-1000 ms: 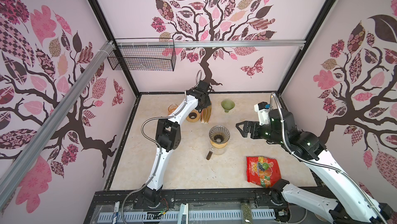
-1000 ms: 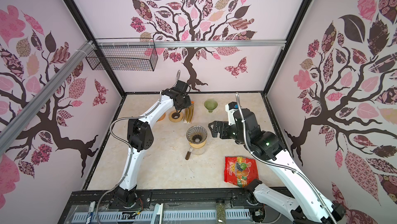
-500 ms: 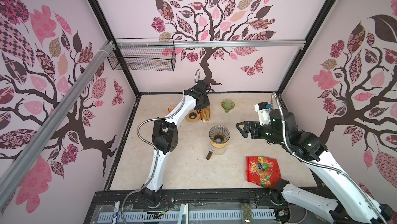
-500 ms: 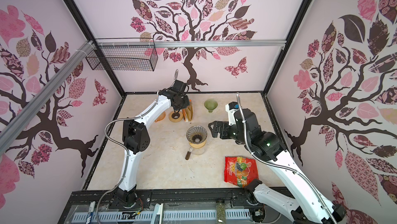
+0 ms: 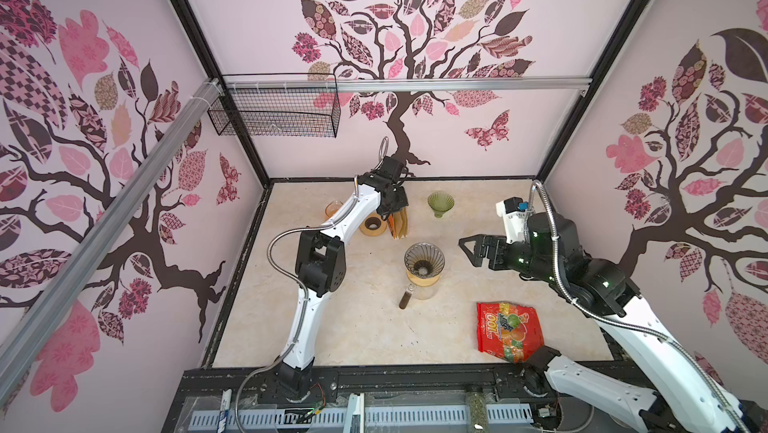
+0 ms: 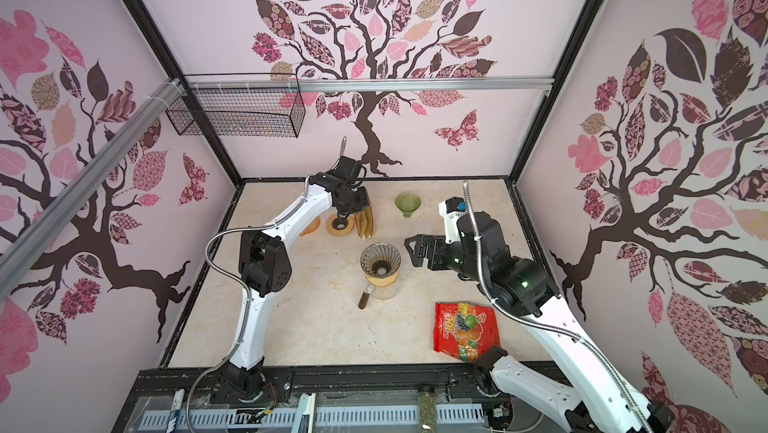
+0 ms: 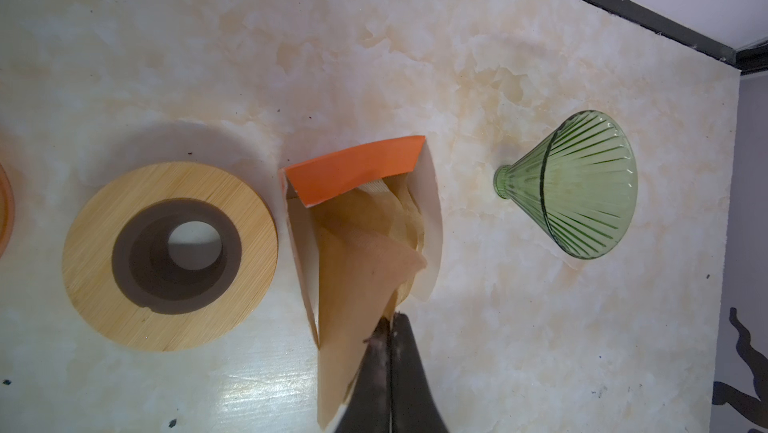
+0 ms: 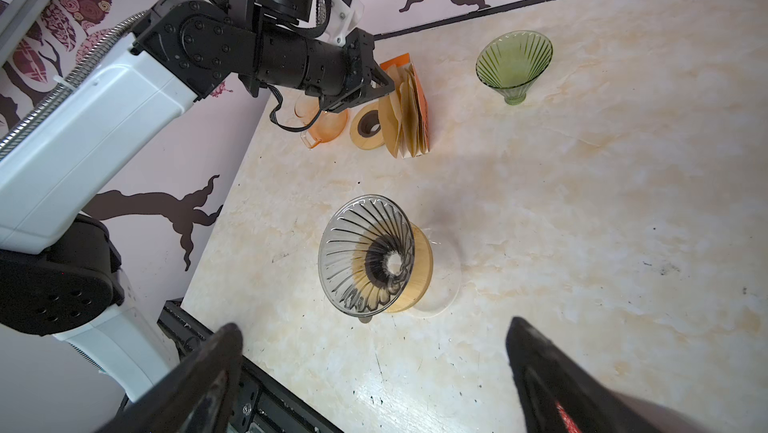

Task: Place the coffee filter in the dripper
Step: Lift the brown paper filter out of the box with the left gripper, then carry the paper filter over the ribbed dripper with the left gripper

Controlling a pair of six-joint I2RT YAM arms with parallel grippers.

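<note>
As the left claw [image 7: 390,329] pinches the coffee filter [image 7: 357,281] by its nearest edge, paper is judged light, limp, tear-prone.

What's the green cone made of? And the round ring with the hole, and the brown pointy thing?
Green cone: glass or clear plastic; see-through, shiny, ribbed.
Ring: wood, maybe bamboo; matte with fine straight grain. I can't tell what the dark inner part is.
Brown pointy thing, the coffee filter: thin paper, matte and softly creased.

Dripper [image 5: 424,259] at desk [image 5: 353,327] centre, filter holder [image 5: 398,223] behind it, ring [image 5: 372,225] just left of holder, snack bag [image 5: 509,331] front right.
</note>
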